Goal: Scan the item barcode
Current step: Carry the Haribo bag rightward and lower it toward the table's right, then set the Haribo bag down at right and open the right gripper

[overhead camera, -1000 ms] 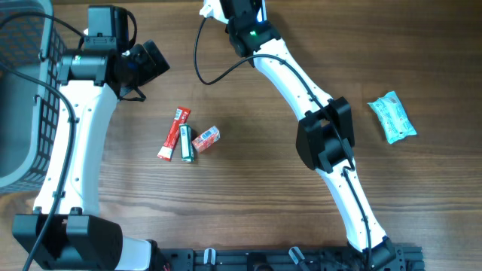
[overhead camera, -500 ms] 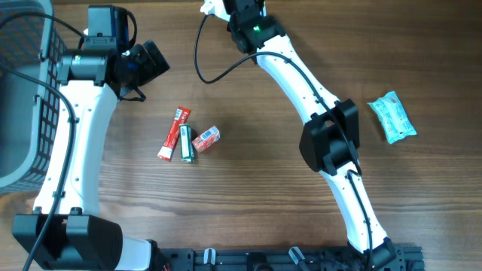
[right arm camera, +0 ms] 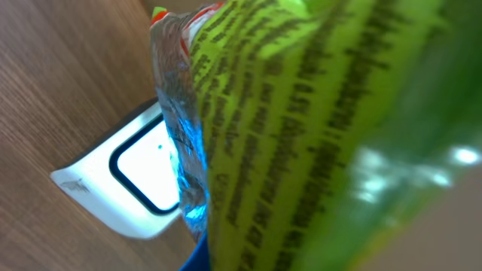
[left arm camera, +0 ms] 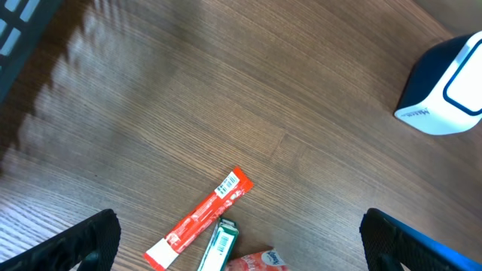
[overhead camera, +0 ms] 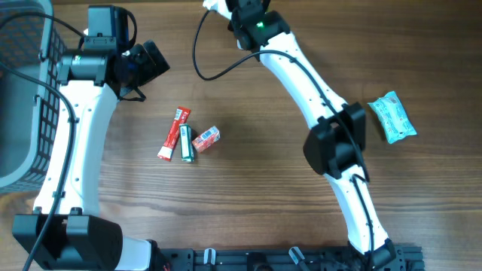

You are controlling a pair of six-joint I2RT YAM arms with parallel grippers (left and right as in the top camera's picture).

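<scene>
item: green packet (right arm camera: 316,135), held up close to the right wrist camera, just above the scanner (right arm camera: 143,177) at the table's far edge
right gripper (overhead camera: 232,9): clamped shut on the green packet; its fingers are hidden behind the wrapper
left gripper (overhead camera: 147,64): spread wide and holding nothing, hanging above the wood away from the loose items
scanner window: white pane faces up, and the packet's crinkled clear edge sits over it
barcode: only printed text shows on the wrapper; i cannot tell which face carries the code
risk, no read: likely if the code faces away from the window, or if the foil creases and glares under the light
risk, slip: the wrapper is thin and slick, so tilting it to find the code could let it slide out of the pinch
risk, knock: the packet sits very near the scanner, so a low sweep might shove it
others: red stick (overhead camera: 172,134), teal packet (overhead camera: 392,117) and basket (overhead camera: 22,113) lie well apart from the scan
</scene>
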